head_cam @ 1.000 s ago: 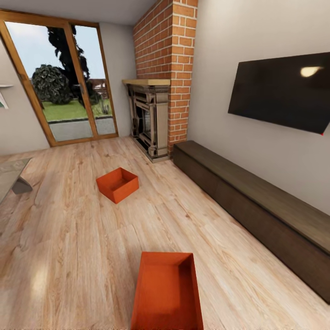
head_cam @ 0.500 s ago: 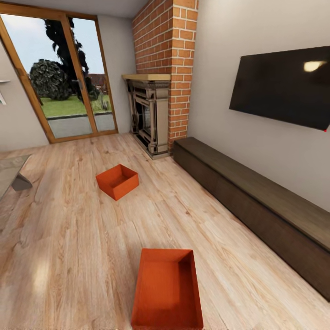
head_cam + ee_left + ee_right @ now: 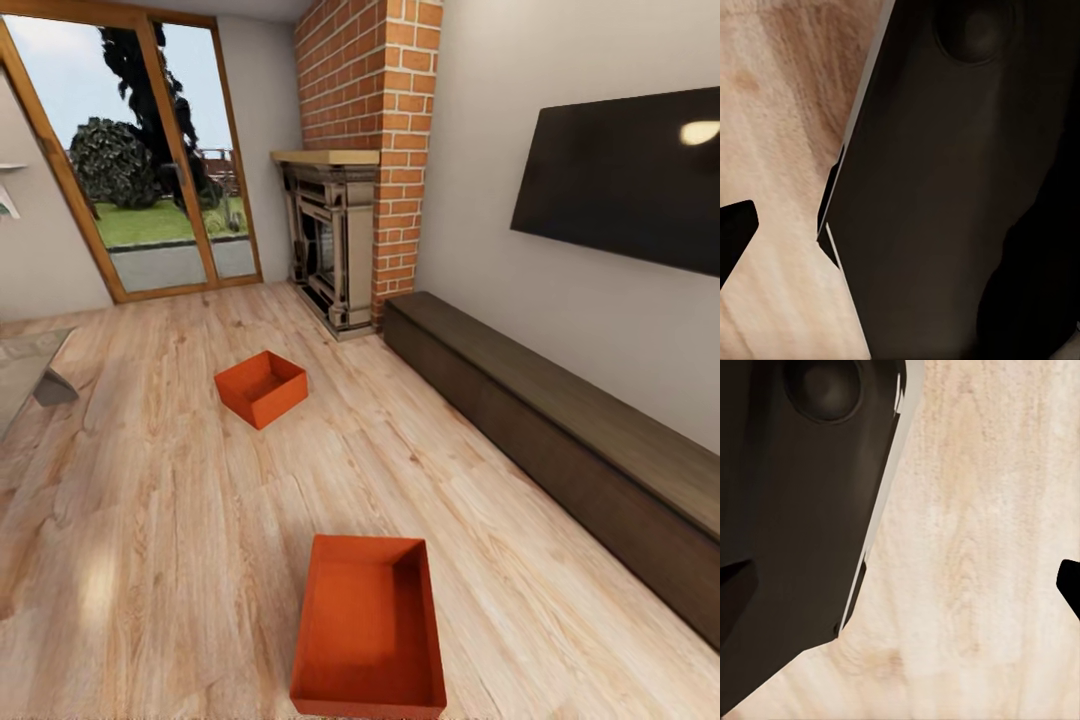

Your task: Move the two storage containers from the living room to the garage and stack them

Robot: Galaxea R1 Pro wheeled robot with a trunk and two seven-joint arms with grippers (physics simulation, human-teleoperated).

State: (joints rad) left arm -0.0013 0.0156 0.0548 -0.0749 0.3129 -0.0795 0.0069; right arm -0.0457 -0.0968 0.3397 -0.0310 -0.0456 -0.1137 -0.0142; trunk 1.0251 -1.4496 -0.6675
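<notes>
Two orange-red open-topped storage containers stand on the light wood floor of the living room in the head view. The near one (image 3: 368, 625) lies low in the picture, just in front of me, and looks empty. The far one (image 3: 261, 387) sits turned at an angle, midway toward the fireplace. In the left wrist view one dark fingertip (image 3: 733, 234) shows at the picture's edge over bare planks, beside my dark body. The right wrist view has a dark fingertip (image 3: 1071, 585) at its edge too. Both sets of jaws stand wide apart with nothing between them.
A long low dark cabinet (image 3: 560, 440) runs along the right wall under a wall-mounted TV (image 3: 620, 175). The brick fireplace (image 3: 330, 250) stands in the far corner, beside wood-framed glass doors (image 3: 140, 160). A glass table corner (image 3: 25, 375) juts in at the left.
The whole head view has shifted: both containers sit slightly higher in the picture and the near one now shows in full. The containers themselves have not moved.
</notes>
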